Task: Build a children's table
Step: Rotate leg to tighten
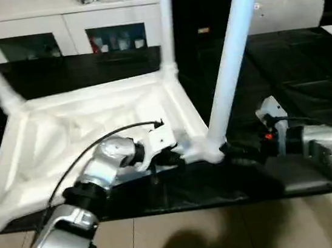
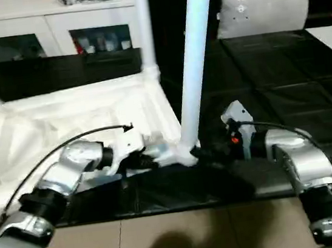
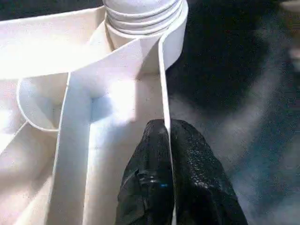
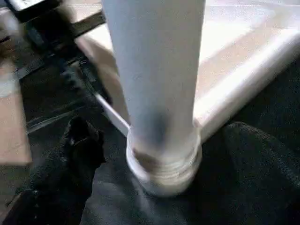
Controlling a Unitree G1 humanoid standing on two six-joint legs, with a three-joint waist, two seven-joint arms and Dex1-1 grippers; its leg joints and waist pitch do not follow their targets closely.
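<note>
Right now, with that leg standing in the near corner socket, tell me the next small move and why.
Probably close the right gripper on the leg to turn it. Its fingers stand spread on either side of the leg's base, not clamped, and the leg stands upright in the corner socket. The left gripper is shut on the tabletop's rim, steadying it, so it should hold.

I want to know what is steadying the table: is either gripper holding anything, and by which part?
The left gripper pinches the tabletop's thin side wall near a corner. The right gripper stands open around the near leg's base, gripping nothing.
</note>
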